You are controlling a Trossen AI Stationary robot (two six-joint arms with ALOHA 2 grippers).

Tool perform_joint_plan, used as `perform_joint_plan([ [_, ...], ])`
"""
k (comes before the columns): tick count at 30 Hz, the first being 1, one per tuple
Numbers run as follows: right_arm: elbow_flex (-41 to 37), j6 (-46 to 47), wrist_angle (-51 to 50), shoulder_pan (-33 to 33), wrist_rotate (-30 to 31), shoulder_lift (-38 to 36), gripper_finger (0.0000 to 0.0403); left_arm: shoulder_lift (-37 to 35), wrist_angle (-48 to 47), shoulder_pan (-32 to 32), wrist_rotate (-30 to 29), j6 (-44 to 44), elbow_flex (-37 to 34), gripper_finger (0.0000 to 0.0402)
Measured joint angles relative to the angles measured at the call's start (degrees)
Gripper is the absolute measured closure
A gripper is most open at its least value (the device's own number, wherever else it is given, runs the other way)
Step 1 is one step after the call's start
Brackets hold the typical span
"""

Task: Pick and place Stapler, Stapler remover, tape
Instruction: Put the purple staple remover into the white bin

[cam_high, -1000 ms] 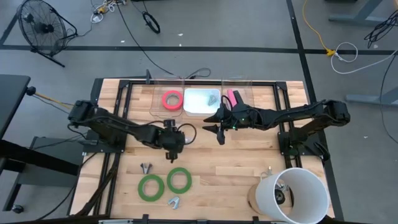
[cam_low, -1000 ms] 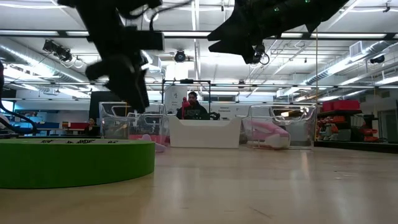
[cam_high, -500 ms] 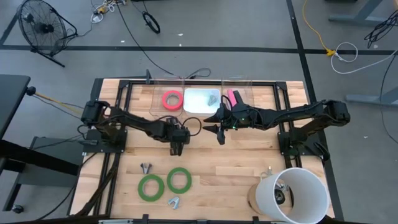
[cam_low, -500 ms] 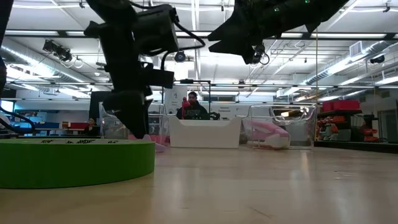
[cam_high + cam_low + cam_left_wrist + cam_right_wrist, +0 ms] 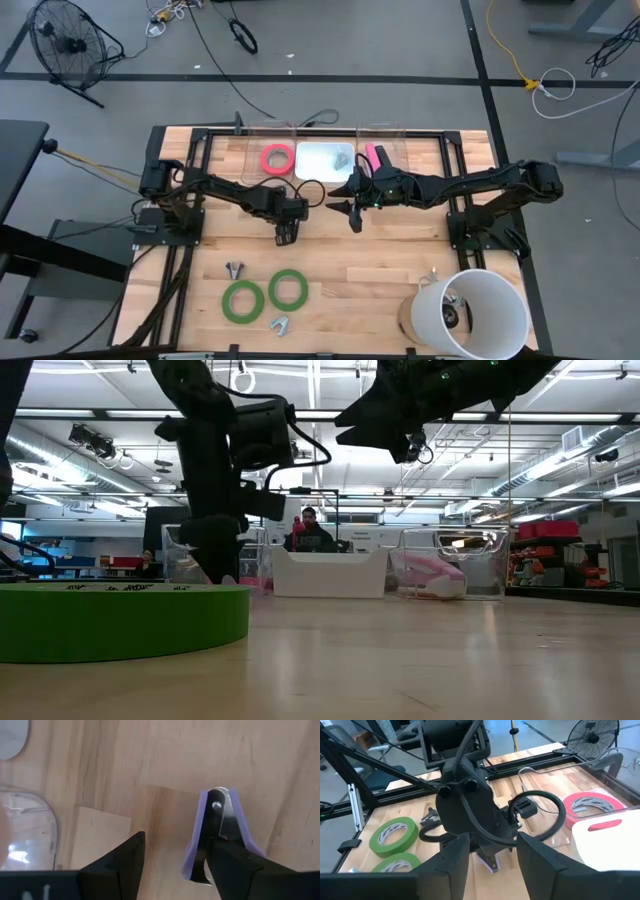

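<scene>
Left end effector (image 5: 283,238) is pointing down over the middle of the bench (image 5: 380,270), fingers part-open and straddling a purple staple remover (image 5: 216,836); in the left wrist view one finger (image 5: 235,865) is touching the remover's side while the other finger (image 5: 117,865) is sitting apart from it on bare wood, so it is not clenched on it yet. The remover is lying on the bench directly under that end effector, its purple edge also peeking out below it in the right wrist view (image 5: 489,864). Right end effector (image 5: 356,215) is hanging above the bench just right of the left one, fingers part-open and gripping nothing. Tape: a pink-red roll (image 5: 277,159) is sitting in the clear far-left bin (image 5: 252,172), and two green rolls (image 5: 243,300) (image 5: 287,289) are lying side by side on the near-left part of the bench, nearly touching. A pink stapler (image 5: 372,155) is resting in the far-right clear bin, with a white tray (image 5: 322,165) between the two bins. Two more staple removers (image 5: 235,270) (image 5: 279,323) are lying near the green rolls. A white bucket (image 5: 470,315) is standing at the near-right corner. A person (image 5: 311,532) is sitting beyond the far end in the low view.
</scene>
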Motion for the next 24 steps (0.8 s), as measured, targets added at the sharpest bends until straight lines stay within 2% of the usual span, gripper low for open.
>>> perform_joint_plan([
  [4,0.0,0.0,0.1,0.0,0.0,0.0,0.0239,0.9,0.2,0.3,1.1,0.0,0.0,0.0229],
  [6,0.0,0.0,0.1,0.0,0.1,0.0,0.0239,0.4,0.4,-0.1,1.6,0.0,-0.1,0.0271],
  [9,0.0,-0.1,0.1,0.0,0.1,0.0,0.0239,-0.6,0.5,-0.5,2.9,0.2,-0.2,0.0357],
  [10,0.0,-0.1,0.1,0.0,0.1,0.0,0.0239,-1.0,0.6,-0.6,3.1,0.2,-0.3,0.0365],
  [24,0.0,-0.1,0.1,0.0,0.2,0.0,0.0239,-6.5,2.4,-2.2,1.6,0.2,-0.2,0.0363],
])
